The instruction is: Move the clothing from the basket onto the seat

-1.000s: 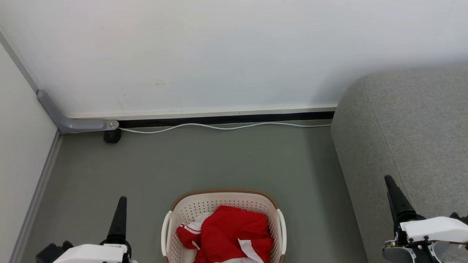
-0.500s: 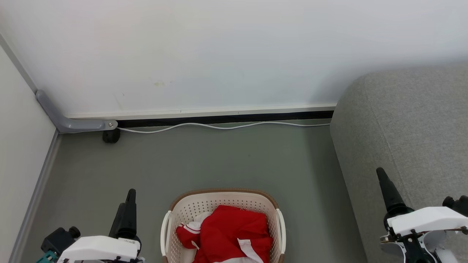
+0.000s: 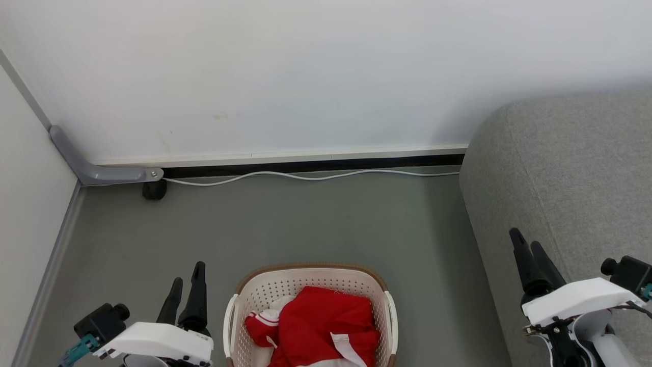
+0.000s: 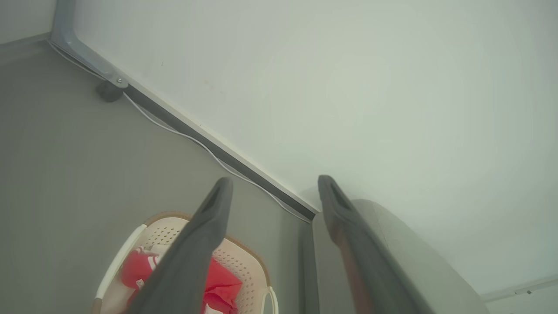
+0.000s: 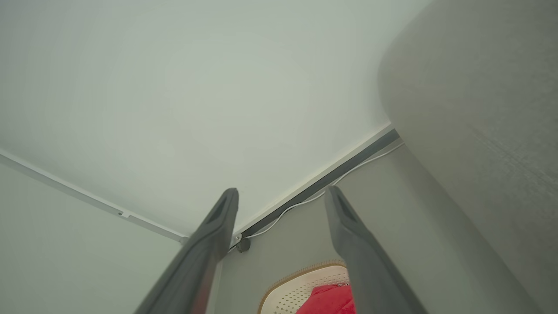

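At near centre, clothing (image 3: 321,321) is being kept in the basket (image 3: 310,266), none seen on the seat (image 3: 570,168); left end effector (image 3: 188,273) and right end effector (image 3: 524,239) are being held open, empty.

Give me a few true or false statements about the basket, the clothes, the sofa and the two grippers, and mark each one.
1. The clothing lies inside the basket. True.
2. The left gripper grips a garment. False: it is open beside the basket, holding nothing.
3. The seat is to the right of the basket in the head view. True.
4. The right gripper is shut. False: its fingers are spread apart.
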Robot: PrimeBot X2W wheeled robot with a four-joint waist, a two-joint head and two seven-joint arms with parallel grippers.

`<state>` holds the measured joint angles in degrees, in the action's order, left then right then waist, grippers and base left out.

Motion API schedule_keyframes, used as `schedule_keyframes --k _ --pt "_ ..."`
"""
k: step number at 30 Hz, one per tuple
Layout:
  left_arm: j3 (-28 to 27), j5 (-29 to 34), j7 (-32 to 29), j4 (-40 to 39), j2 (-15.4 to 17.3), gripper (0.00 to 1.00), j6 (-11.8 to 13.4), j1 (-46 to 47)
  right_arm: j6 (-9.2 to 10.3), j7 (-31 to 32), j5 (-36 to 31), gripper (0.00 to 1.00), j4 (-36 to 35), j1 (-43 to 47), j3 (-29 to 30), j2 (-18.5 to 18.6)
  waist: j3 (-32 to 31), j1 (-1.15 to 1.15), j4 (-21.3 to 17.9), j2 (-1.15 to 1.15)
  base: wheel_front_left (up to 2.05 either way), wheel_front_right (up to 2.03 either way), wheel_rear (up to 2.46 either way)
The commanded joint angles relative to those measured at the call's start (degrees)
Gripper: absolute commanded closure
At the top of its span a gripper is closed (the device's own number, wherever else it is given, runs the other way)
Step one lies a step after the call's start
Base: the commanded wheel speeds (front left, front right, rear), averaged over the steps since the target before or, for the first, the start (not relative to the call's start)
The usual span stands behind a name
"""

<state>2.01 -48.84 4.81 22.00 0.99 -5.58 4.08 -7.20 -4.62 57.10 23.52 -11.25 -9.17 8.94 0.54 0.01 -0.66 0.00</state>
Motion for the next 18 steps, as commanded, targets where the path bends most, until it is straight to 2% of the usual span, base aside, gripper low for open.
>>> schedule_keyframes --k 1,18 --pt "-0.7 1.4 0.7 -1.2 0.8 0.0 0.4 3.3 -0.17 -0.9 -1.2 0.0 -1.1 -2.9 -0.9 1.1 0.0 0.0 0.0 0.0 0.0 0.0 0.0" --pt "0.8 13.3 3.6 0.4 1.1 0.0 2.3 5.2 -0.2 -3.8 -10.8 0.0 0.6 -5.5 -3.7 2.3 -0.1 0.0 -0.2 0.0 0.0 0.0 0.0"
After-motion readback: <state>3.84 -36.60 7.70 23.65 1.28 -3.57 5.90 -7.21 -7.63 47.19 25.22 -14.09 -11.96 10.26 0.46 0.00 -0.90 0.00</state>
